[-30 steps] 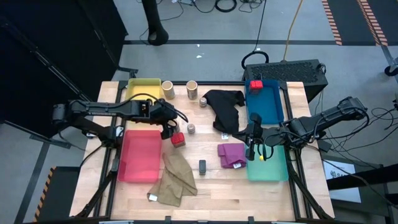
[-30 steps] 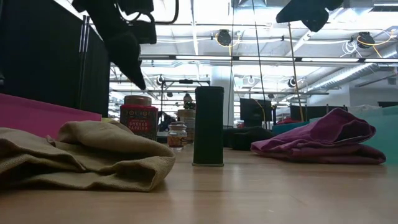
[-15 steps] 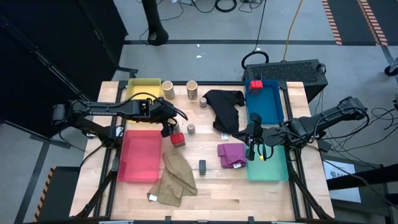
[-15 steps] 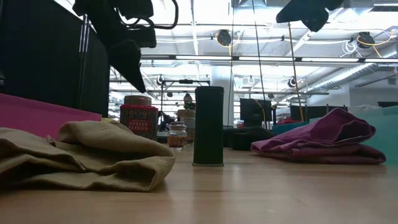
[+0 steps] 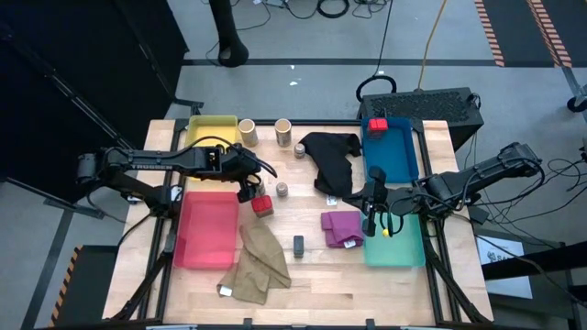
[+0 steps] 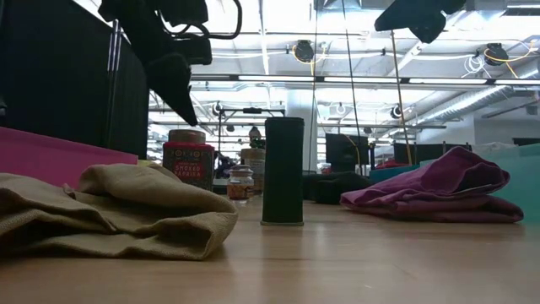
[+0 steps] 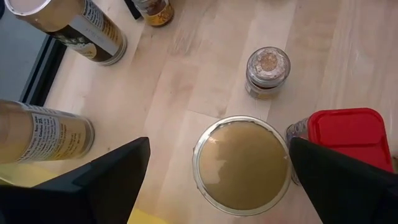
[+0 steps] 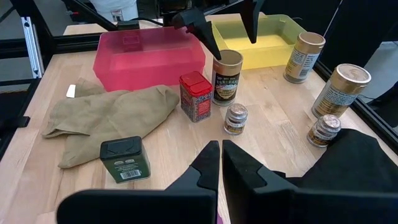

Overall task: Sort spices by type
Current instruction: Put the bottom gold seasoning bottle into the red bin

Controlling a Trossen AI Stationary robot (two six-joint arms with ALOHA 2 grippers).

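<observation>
2 pincers over the tabletop (image 5: 303,275).
Left pincer (image 8: 227,28) wide above tan cylinder (image 7: 241,163); right pincer (image 5: 371,216) closed, empty.

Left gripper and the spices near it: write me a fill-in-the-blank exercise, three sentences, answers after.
1. The left gripper hangs with its fingers ____ on either side of the tan canister.
2. Beside that canister stands a tin with a ____ lid.
3. The right gripper, waiting near the purple cloth, has its fingers ____.

Missing words: open; red; shut
</observation>
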